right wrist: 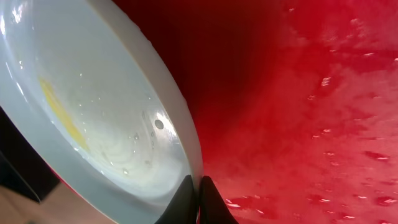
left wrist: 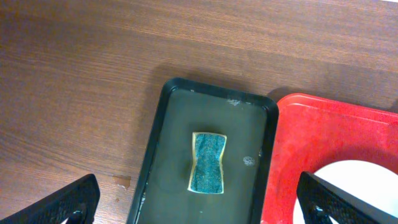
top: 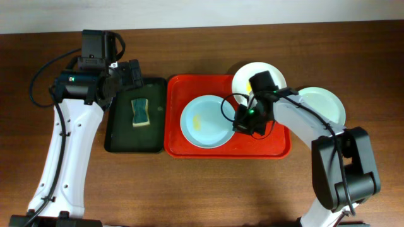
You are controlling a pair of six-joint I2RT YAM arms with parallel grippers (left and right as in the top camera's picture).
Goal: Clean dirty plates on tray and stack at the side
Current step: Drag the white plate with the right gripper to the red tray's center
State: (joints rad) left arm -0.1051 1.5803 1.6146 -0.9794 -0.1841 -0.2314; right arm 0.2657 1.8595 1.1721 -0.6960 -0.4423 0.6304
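A pale blue-green plate [top: 205, 121] with a yellow smear lies in the red tray [top: 189, 148]. My right gripper [top: 238, 120] is shut on this plate's right rim; the right wrist view shows the fingers [right wrist: 199, 196] pinching the rim of the plate [right wrist: 93, 112] above the wet tray floor [right wrist: 298, 93]. A white plate [top: 255, 74] sits at the tray's back right corner. Another pale plate [top: 323, 104] lies on the table to the right. My left gripper [top: 129, 74] is open and empty [left wrist: 202, 211], high above the back of the green tray.
A dark green tray [top: 120, 135] stands left of the red tray and holds a blue-green sponge [top: 139, 112]. In the left wrist view the green tray [left wrist: 168, 124] is wet, with the red tray [left wrist: 311, 137] and the plate edge [left wrist: 354, 180] at right.
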